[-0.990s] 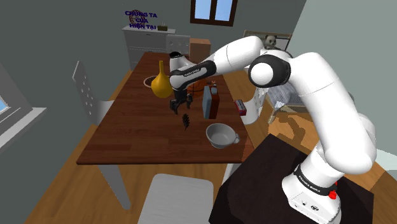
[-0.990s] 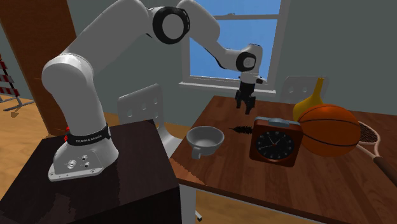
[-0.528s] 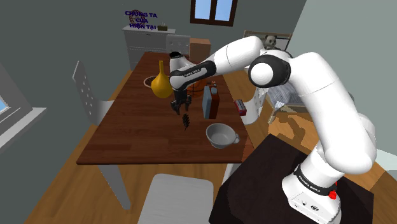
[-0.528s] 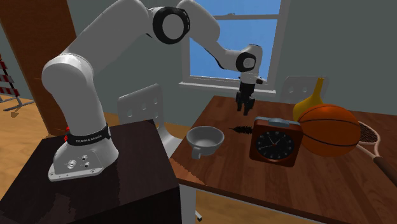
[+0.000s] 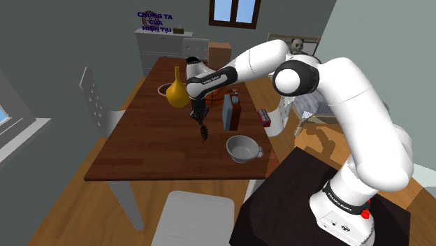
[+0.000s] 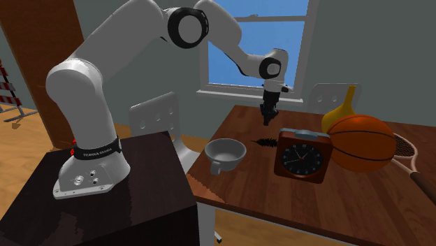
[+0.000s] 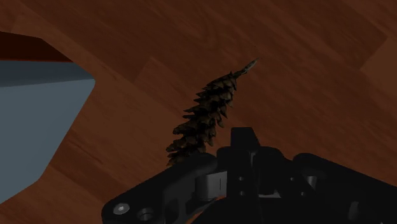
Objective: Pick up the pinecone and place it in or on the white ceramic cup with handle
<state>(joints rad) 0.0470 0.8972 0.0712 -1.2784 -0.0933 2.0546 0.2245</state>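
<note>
Shoulder view: the gripper (image 5: 201,123) hangs pointing down over the brown table (image 5: 140,157), just above the pinecone (image 5: 204,133). The pinecone lies on its side near the table's middle. The white cup (image 5: 242,148) sits apart from it, by the table edge nearest the stand (image 5: 293,203), w/ a clock (image 5: 229,112) farther along that edge. Second exterior view: bare wood shows btwn the gripper (image 6: 266,119) and the pinecone (image 6: 264,142), so the cone rests on the table untouched, btwn the cup (image 6: 225,152) and the clock (image 6: 302,155). The fingers (image 6: 266,114) look pressed together w/ nothing btwn them. Wrist view: the pinecone (image 7: 207,118) is a slim, dark, scaly spindle, its stem tip pointing away from the gripper (image 7: 245,136). Its blunt end passes behind the black fingertips (image 7: 244,141), which meet as one block w/ no gap, i.e. closed and empty. Handling, as a judgement: prob. very light and stiff. The scales look rough enough to give grip but brittle at the tips, so a moderate squeeze should do. It's narrow and could roll or pivot if pinched near either end. The best hold looks like one across the thick mid-body, jaws square to the long axis. For that the fingers would need to part first, then straddle the cone, since it lies below and slightly ahead of the tips, not btwn them.
</note>
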